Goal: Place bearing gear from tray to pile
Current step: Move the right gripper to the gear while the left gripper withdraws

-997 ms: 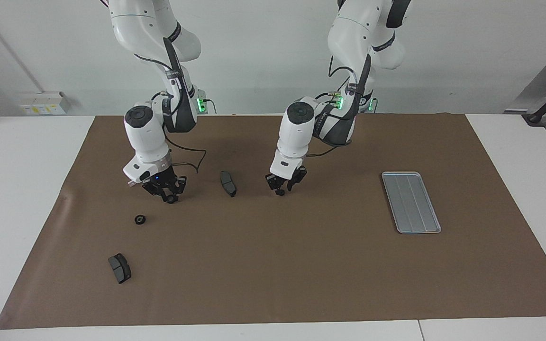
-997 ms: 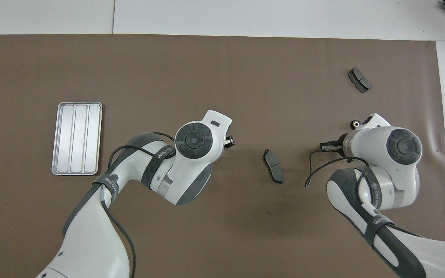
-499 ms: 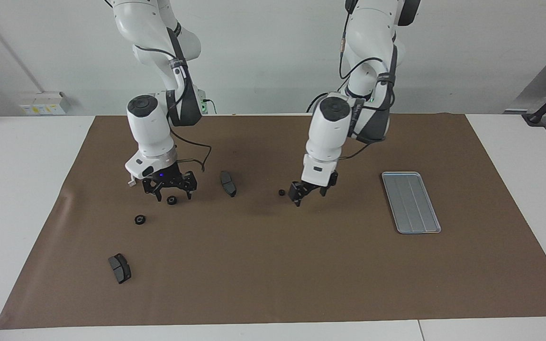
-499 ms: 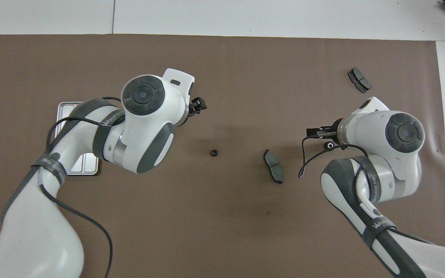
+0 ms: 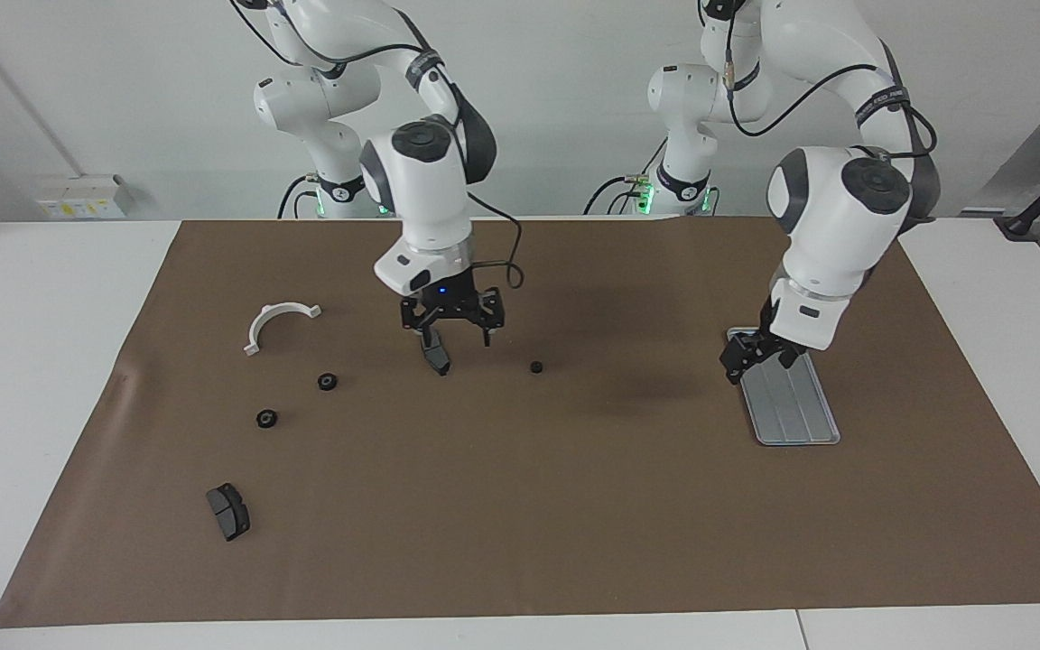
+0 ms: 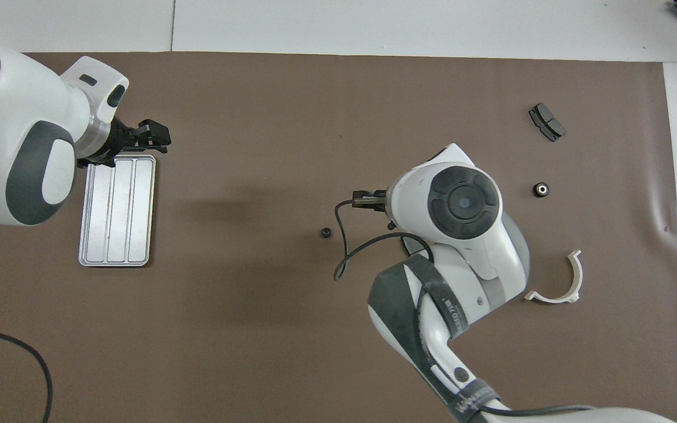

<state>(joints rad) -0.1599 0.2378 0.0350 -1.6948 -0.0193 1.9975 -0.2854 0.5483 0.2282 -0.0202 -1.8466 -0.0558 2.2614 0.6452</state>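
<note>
1. Bearing gears, small black toothed rings: 3 counted, all on the brown paper mat (image 5: pixel 520 506), none on the tray.
2. Toward the right arm's end of the table, the pile: 1 dark grey curved brake pad (image 5: pixel 227 511) lying farthest from the robots, 1 white half-ring bracket (image 5: pixel 280 321) nearest them, and between those 2 gears, the first gear (image 5: pixel 266 419) and the second gear (image 5: pixel 328 381), near each other but not touching.
3. Next along, the right gripper (image 5: pixel 459 343): high over a second dark grey brake pad (image 5: pixel 436 357), jaws spread wide, holding nothing.
4. Then the third gear (image 5: pixel 535 367), alone on the mat between the 2 arms, apart from the pile.
5. Toward the left arm's end, the left gripper (image 5: pixel 753 357): over the corner of the tray nearest the robots, jaws spread wide.
6. Last, the flat silver-grey ridged metal tray (image 5: pixel 791 406): 1 only, nothing on it.
7. Progress, as a judgement: unloading apparently finished; at most, shifting the third gear closer to the pile left to do.
</note>
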